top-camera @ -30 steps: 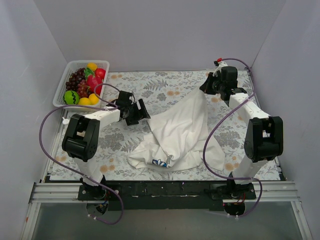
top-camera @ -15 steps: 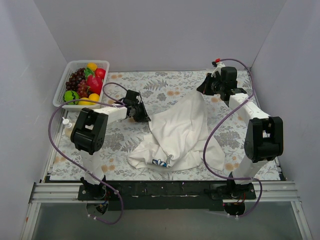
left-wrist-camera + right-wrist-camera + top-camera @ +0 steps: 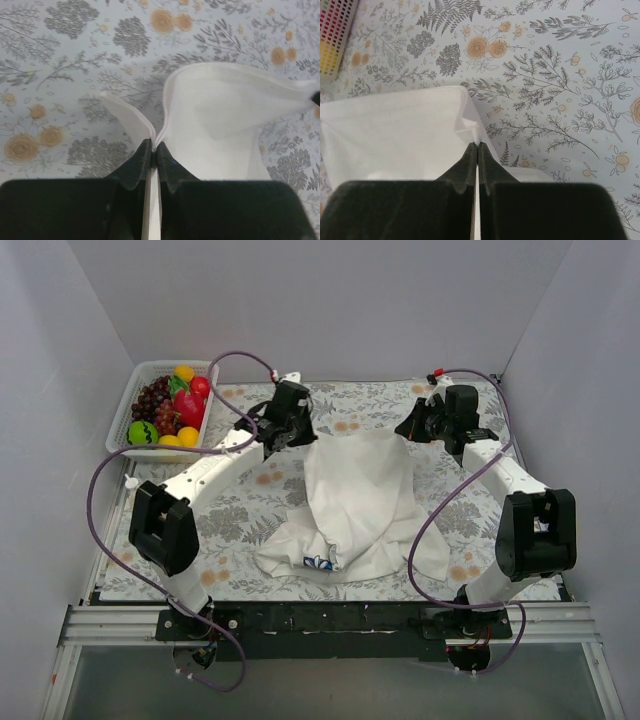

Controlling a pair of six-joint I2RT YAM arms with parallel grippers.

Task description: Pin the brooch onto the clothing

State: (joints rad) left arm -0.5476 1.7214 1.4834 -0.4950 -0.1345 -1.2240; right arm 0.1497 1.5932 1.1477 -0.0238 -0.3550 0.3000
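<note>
We are at the spreading step: the shirt (image 3: 355, 490) must lie flat before any pinning. Our left gripper (image 3: 154, 146) is clamped on a fold of its hem, and our right gripper (image 3: 478, 146) is closed on another corner of the same far edge. Between the two, the fabric hangs as a raised white sheet, while its near part lies bunched on the table cloth (image 3: 240, 510). The small blue-and-white print (image 3: 320, 564) peeks out at the near edge of that heap.

We cannot find the brooch in any view; it may be hidden under the folds or off to one side.

As we judge it, the next move calls for letting go of the hem with the left gripper and moving it right, toward the right gripper, which keeps its hold, so the chest can later lie smooth and face up.

The shirt is thin, soft knit, limp and quick to crease; its hem shows a narrow stitched seam. The table cloth is matte, printed with grey ferns and orange flowers. A white lattice basket (image 3: 140, 375) of glossy fruit (image 3: 172, 405) sits at the far left corner, well apart.
</note>
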